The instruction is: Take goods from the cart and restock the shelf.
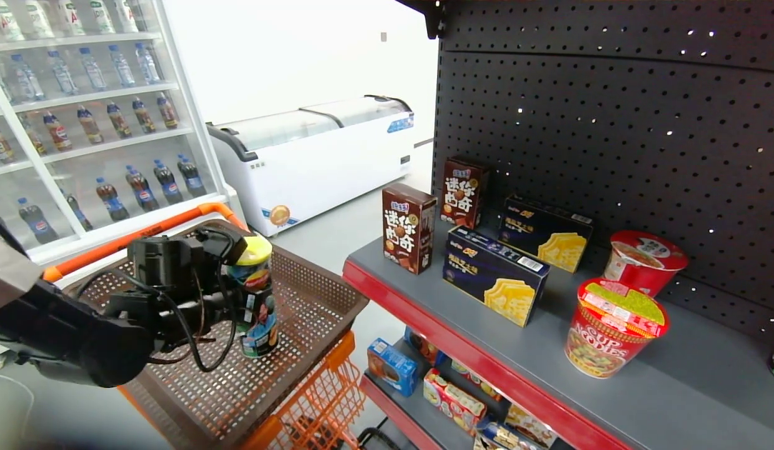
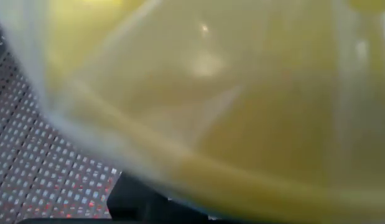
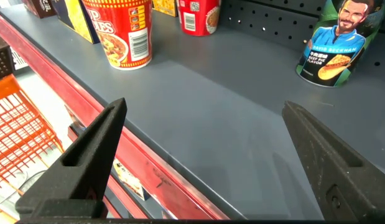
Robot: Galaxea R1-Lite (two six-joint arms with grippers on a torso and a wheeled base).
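Yellow-lidded can (image 1: 259, 299), label partly hidden by left fingers (image 1: 231, 305) gripping it, right fingers (image 3: 92, 163) wide apart

Bold lettering rings the red noodle cup (image 1: 614, 334), large characters front the brown box (image 1: 408, 228), and a printed label wraps the can (image 1: 257, 300).

— The cart?
— The cart (image 1: 324, 300) is left of the shelf (image 1: 687, 400), just beside it. A can (image 1: 259, 312) is upright in its upper basket, between the jaws of the left gripper (image 1: 248, 303).
— Along the shelf?
— From the left: a tall box (image 1: 407, 228) with a second tall box (image 1: 463, 192) behind, a flat box (image 1: 494, 275) with a second flat box (image 1: 545, 233) behind, a noodle cup (image 1: 612, 328) with a second noodle cup (image 1: 643, 261) behind. Farther right stands another can (image 3: 332, 40).
— Behind the cart?
— A freezer (image 1: 318, 156), with a drinks fridge (image 1: 80, 125) to its left.
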